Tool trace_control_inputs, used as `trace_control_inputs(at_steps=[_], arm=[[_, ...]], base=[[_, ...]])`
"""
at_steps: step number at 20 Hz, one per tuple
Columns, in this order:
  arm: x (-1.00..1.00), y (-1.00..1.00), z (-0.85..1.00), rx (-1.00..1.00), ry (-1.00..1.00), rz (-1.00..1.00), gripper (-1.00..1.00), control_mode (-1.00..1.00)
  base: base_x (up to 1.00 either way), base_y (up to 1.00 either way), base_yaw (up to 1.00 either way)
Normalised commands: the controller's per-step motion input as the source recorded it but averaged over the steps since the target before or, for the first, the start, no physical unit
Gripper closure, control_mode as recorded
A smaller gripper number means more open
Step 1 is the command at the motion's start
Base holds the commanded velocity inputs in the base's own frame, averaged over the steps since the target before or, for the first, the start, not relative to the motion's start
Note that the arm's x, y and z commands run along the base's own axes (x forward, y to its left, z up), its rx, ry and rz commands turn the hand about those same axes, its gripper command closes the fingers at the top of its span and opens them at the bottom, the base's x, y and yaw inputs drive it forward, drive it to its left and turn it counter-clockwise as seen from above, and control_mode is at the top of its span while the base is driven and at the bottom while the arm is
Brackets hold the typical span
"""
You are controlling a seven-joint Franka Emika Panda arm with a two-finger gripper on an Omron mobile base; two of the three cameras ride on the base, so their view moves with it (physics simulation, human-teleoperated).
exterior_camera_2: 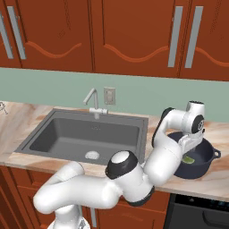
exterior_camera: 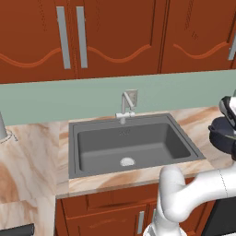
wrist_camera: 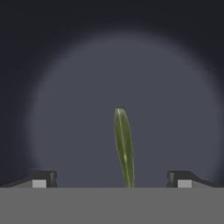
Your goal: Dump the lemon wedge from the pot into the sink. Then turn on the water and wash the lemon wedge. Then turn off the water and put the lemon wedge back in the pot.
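The dark navy pot (exterior_camera_2: pixel 202 167) stands on the counter to the right of the sink (exterior_camera_2: pixel 142 134). My gripper (exterior_camera_2: pixel 188 147) reaches down into the pot from above. In the hand view the gripper (wrist_camera: pixel 111 179) is open, its two fingertips (wrist_camera: pixel 39 180) wide apart just over the pot's floor (wrist_camera: pixel 109 74). The lemon wedge (wrist_camera: pixel 124 144), a thin yellowish-green sliver, lies on that floor between the tips, touching neither. It also shows as a small green fleck, the lemon wedge (exterior_camera_2: pixel 188 159), inside the pot. At the right edge of the left base view the pot (exterior_camera: pixel 223 140) sits under my hand.
The grey sink (exterior_camera: pixel 73 138) has a round silver drain (exterior_camera: pixel 127 162) and a small faucet (exterior_camera: pixel 125 107) at its back rim. My own white arm crosses in front of the sink's right side. Wooden cabinets hang above the green backsplash.
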Motion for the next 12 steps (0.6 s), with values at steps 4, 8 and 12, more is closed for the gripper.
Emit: trace_control_inputs(at_steps=[4,8,12], arm=[[0.09,-0.04,-0.17,0.00,-0.02,0.00,-1.00,-1.00],[0.09,0.00,-0.11,0.00,0.00,0.00,-1.00,-1.00],[0.12,0.00,-0.16,0.00,0.00,0.00,-1.00,-1.00]], base=[[0.00,0.00,0.00],[0.00,0.00,0.00],[0.00,0.00,0.00]])
